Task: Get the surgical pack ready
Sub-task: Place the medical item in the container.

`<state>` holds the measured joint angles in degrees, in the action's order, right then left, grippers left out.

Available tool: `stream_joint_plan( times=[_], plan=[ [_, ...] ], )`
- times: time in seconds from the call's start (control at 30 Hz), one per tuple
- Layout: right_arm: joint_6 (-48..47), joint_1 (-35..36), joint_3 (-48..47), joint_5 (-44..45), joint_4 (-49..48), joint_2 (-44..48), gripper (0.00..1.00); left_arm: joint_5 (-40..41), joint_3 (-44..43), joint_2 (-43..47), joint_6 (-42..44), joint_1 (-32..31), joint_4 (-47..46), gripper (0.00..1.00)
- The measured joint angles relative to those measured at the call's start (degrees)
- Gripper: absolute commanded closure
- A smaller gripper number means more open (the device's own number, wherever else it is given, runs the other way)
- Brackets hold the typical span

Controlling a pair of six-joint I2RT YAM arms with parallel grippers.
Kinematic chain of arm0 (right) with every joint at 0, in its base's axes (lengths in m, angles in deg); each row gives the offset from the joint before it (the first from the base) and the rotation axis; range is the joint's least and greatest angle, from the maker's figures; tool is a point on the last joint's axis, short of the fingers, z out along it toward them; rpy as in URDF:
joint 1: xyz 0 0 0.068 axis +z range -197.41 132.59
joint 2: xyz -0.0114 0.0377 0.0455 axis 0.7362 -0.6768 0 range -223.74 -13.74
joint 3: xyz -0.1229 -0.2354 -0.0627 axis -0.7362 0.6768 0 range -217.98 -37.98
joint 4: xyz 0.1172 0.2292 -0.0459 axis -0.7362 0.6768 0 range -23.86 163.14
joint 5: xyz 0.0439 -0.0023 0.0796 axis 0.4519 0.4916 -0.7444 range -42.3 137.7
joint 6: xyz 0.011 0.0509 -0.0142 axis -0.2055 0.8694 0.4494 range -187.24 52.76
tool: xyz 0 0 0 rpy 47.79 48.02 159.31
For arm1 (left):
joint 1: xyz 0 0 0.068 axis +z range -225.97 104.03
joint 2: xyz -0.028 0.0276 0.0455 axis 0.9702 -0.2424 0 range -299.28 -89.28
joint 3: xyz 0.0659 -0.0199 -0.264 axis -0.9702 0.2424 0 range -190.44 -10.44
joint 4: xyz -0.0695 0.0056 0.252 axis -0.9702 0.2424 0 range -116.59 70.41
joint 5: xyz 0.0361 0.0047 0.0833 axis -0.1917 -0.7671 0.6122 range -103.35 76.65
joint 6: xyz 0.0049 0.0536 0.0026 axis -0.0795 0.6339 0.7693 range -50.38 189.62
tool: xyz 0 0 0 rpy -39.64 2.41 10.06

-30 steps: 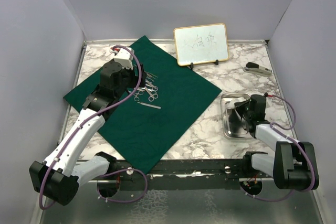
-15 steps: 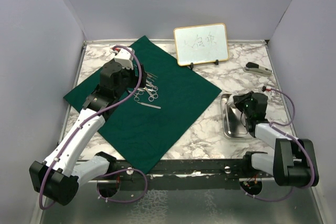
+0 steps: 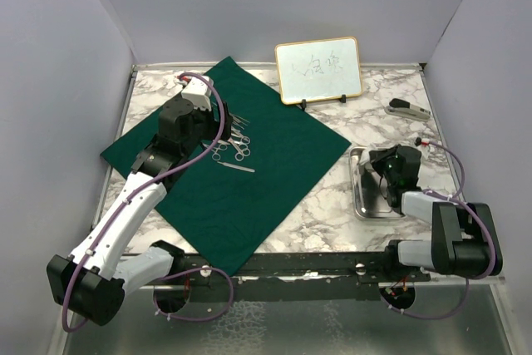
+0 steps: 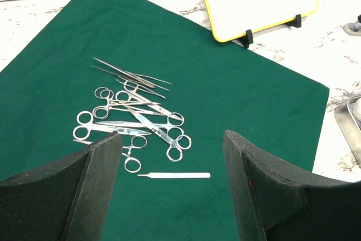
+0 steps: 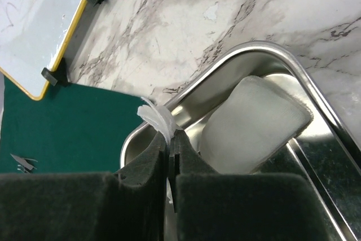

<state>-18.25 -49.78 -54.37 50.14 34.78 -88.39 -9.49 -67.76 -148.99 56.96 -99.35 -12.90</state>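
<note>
My left gripper [image 4: 171,139] hangs spread wide and empty over the cloth [image 4: 237,100], which covers the table from about 9 o'clock toward the centre. The instruments [image 4: 135,119] lie in a loose heap at about 10 o'clock on the cloth, ring handles overlapping, with one straight handle apart at their 5 o'clock. I judge them stiff, slick and thin against soft fabric. A ring or a crossed shank would give my pads more to bite than a flat blade, and lifting one may drag its neighbours.

The whiteboard [image 3: 318,69] stands at 12 o'clock.

At 4 o'clock sits the tray [image 5: 316,111]. My right gripper [image 5: 171,145] is inside it, fingers pressed together on a white gauze [image 5: 155,115] by its edge. More folded gauze [image 5: 254,122] rests at 2 o'clock of my fingers. It looks light, limp and clingy, so an edge pinch suits it, though a second layer could follow.
</note>
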Motion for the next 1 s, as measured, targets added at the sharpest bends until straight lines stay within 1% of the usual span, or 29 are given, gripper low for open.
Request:
stream_joint_plan(
  times=[0.4, 1.0],
  plan=[
    [0.3, 0.0, 0.0, 4.1, -0.2, -1.4, 0.99, -0.3, 0.0, 0.0, 0.2, 0.0, -0.1, 0.25],
    [1.4, 0.0, 0.0, 6.5, 0.5, -2.4, 0.99, -0.7, 0.0, 0.0, 0.4, -0.3, -0.2, 0.25]
  ],
)
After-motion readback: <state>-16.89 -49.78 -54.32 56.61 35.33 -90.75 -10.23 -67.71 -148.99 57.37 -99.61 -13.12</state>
